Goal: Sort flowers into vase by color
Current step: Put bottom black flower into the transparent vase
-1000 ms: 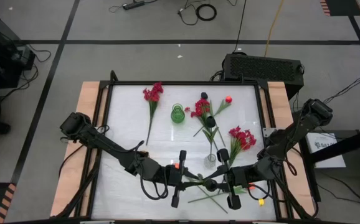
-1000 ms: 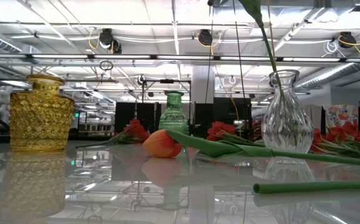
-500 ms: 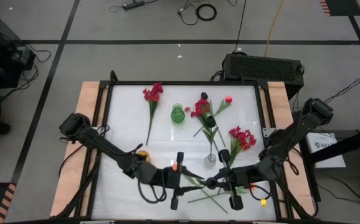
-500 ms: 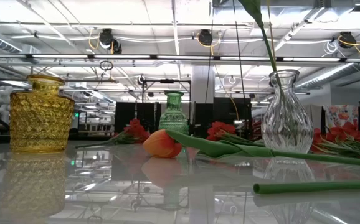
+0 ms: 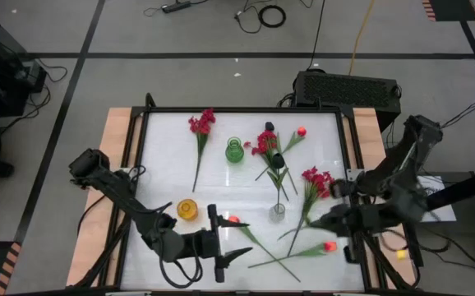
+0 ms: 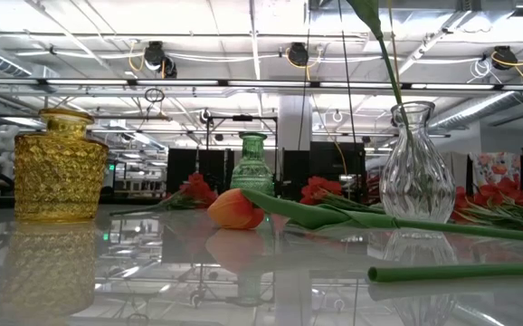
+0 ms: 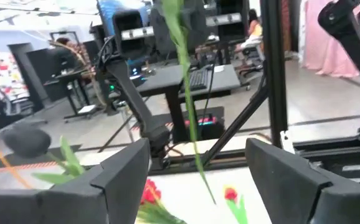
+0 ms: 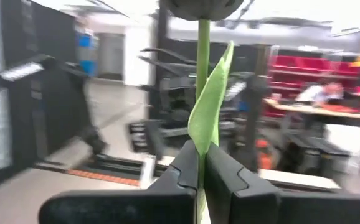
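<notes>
Glass made up all three vases in the high view: a ribbed yellow jar (image 5: 187, 210), a small green bottle (image 5: 234, 150) and a clear vase (image 5: 278, 210), well apart on the glossy white table (image 5: 163, 164). I counted three crimson sprays (image 5: 202, 123) and three orange tulip buds (image 5: 329, 245) lying there. The left gripper (image 5: 225, 242) hung over the near edge beside one bud, and the right gripper (image 5: 326, 219) over the table's right side; its grip could not be made out from above.

At table height, the yellow jar (image 6: 53, 166) showed a knobbly faceted surface, the clear vase (image 6: 415, 163) swirled ribs and a stem standing inside it, and an orange tulip (image 6: 236, 208) lay on its side between them.

From the left wrist, the fingers (image 7: 124, 171) stood wide apart, holding nothing.

From the right wrist, the right claw (image 8: 202, 155) was pinched tight on a black flower's green stem (image 8: 203, 74), held upright with the dark bloom (image 8: 198, 6) above.
</notes>
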